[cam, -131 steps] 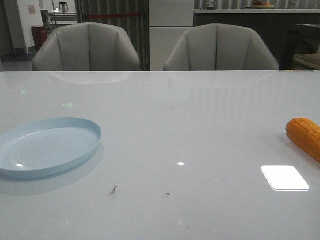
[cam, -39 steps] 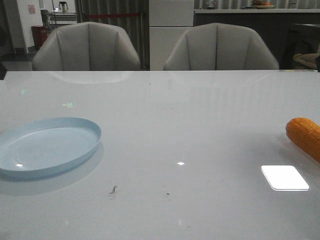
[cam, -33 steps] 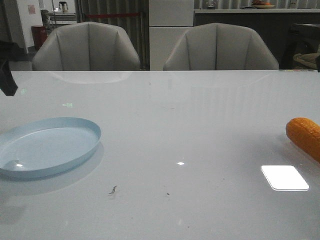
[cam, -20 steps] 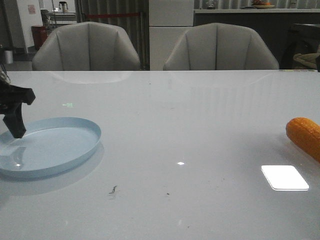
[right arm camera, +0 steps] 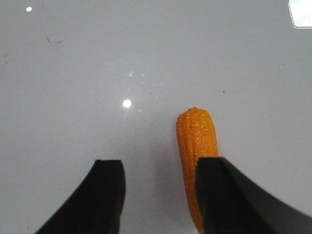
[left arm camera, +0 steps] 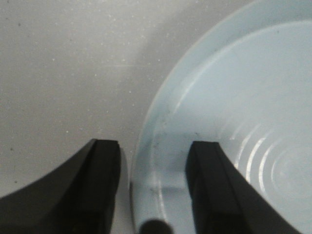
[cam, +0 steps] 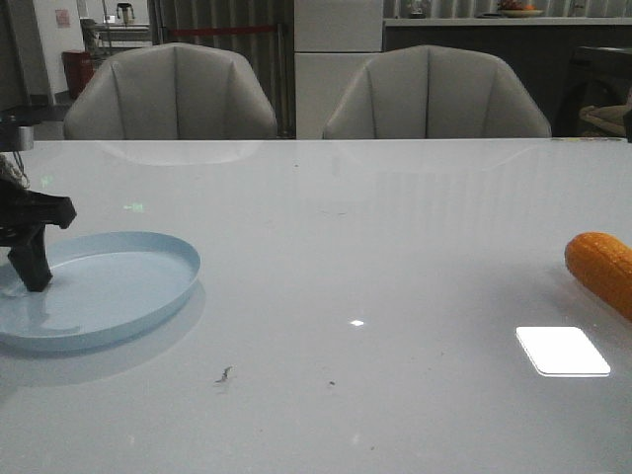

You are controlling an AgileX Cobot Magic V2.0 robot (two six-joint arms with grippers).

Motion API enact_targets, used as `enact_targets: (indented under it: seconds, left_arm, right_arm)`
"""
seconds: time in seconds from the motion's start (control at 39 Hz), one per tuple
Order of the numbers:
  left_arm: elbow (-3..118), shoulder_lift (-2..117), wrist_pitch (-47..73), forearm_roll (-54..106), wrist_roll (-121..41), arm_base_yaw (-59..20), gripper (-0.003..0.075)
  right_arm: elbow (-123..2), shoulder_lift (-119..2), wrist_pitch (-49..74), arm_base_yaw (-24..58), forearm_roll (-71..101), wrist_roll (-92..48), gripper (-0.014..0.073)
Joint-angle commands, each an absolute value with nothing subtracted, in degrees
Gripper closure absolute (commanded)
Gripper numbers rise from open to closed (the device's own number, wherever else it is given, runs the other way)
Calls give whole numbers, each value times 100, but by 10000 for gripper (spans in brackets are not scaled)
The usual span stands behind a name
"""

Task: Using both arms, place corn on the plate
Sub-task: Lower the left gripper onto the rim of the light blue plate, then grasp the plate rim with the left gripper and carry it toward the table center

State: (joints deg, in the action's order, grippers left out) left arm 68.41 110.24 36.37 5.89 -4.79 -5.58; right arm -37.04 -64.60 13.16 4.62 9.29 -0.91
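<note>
The pale blue plate (cam: 109,286) lies at the table's left. My left gripper (cam: 32,265) is down at its left rim. In the left wrist view it is open (left arm camera: 155,163), one finger outside the rim and one inside the plate (left arm camera: 234,107), holding nothing. The orange corn (cam: 600,269) lies on the table at the far right, cut off by the frame edge. In the right wrist view my right gripper (right arm camera: 158,170) is open above the table. The corn (right arm camera: 196,139) lies lengthwise along one finger, which hides its near end. The right gripper does not show in the front view.
Two grey chairs (cam: 173,94) (cam: 434,94) stand behind the table's far edge. A bright rectangular light reflection (cam: 563,351) lies on the table near the corn. A small dark speck (cam: 224,374) lies in front of the plate.
My left gripper has come in from the left edge and dropped onto the plate's left rim. The corn and the plate have not moved.
</note>
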Motion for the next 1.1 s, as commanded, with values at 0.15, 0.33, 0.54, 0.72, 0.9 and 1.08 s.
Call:
enact_targets:
  seconds: [0.15,0.33,0.54,0.72,0.9,1.08]
  left_arm:
    - [6977,10789,3622,793,-459,-553,625]
    - [7210,10789,3700,1031,-459,-553,626]
    - [8033,10789,4140,1682,-459,-553,626]
    - [8717,10789,4577,2369,-469,-586,626]
    - [9150,10789,4758,2740,-469,-801,626]
    - [9204,10789,4678,3291,-469,-1248,626]
  right_arm:
    - [-3910,-6370,948,450,938,-95,147]
    - [-3910,-6370,948,450,938,-95,147]
    - [-3910,-6370,953,450,938,-95,147]
    - [-3910,-6370,953,450,938,-95,147]
    - [-3910,-6370,953,450,938,-95,147]
    - [-3910,-6370,953,450,938,-95,147]
